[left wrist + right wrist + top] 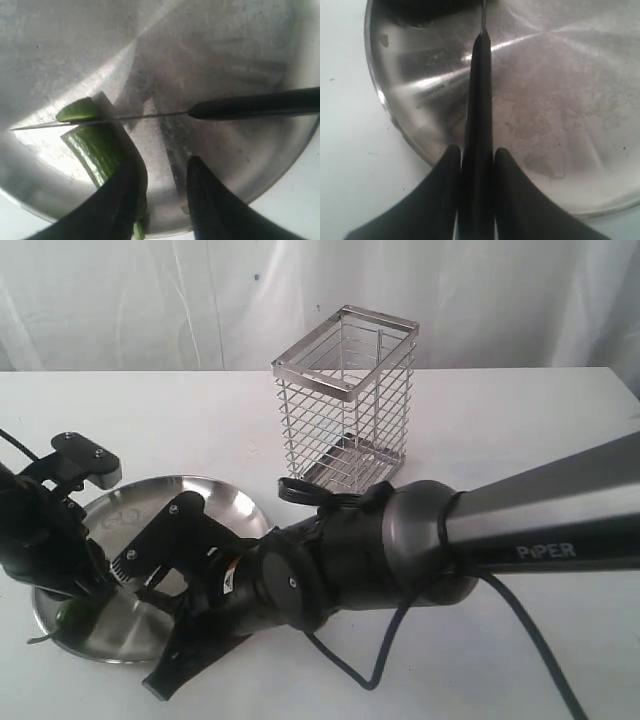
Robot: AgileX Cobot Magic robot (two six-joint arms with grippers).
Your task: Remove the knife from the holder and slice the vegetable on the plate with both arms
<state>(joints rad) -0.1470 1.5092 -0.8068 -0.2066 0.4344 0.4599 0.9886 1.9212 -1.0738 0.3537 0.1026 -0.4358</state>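
Observation:
The green vegetable (95,150) lies on the steel plate (220,55), near its rim. The knife (250,105) lies across it, and its thin blade cuts into the chili, leaving a short end piece (77,109) beyond the edge. My left gripper (160,157) is open; one finger (122,195) rests on the chili, with bare plate between the fingers. My right gripper (477,150) is shut on the knife's black handle (479,95) over the plate (550,100). In the exterior view the chili (75,615) lies at the plate's (215,500) front left, under the left gripper (85,585).
The chrome wire holder (345,400) stands empty behind the plate, mid-table. The bulky right arm (420,540) stretches across the foreground, and its cable (350,665) loops on the white table. A white curtain hangs behind.

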